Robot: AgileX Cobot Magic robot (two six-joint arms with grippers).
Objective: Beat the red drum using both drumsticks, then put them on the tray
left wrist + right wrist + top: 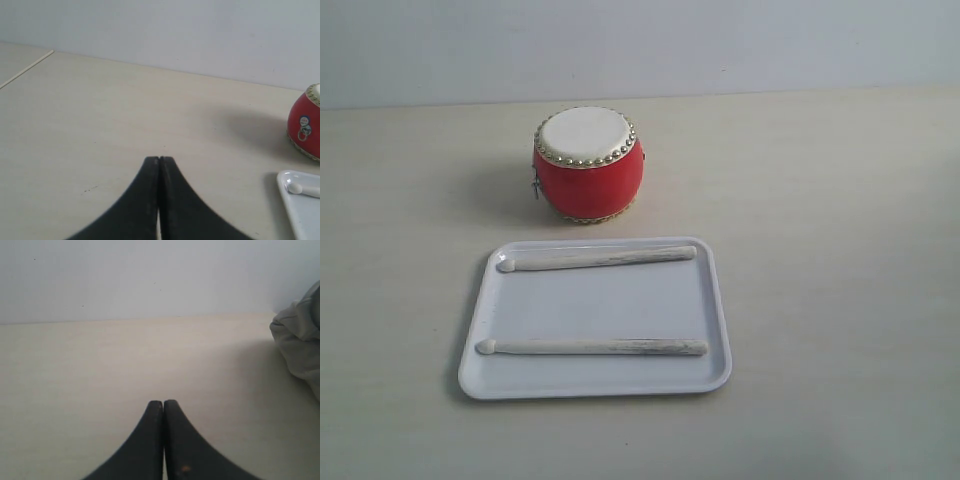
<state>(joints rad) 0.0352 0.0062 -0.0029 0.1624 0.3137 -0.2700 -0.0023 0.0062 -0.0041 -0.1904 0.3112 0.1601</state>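
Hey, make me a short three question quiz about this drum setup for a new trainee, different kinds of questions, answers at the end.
1. True or false: both drumsticks lie inside the tray.
2. Where does the red drum stand? A: on the tray. B: on the table, apart from the tray. C: in a gripper.
3. Fill in: the left gripper and the right gripper are both ____, holding nothing.
Key: 1 true; 2 B; 3 shut.
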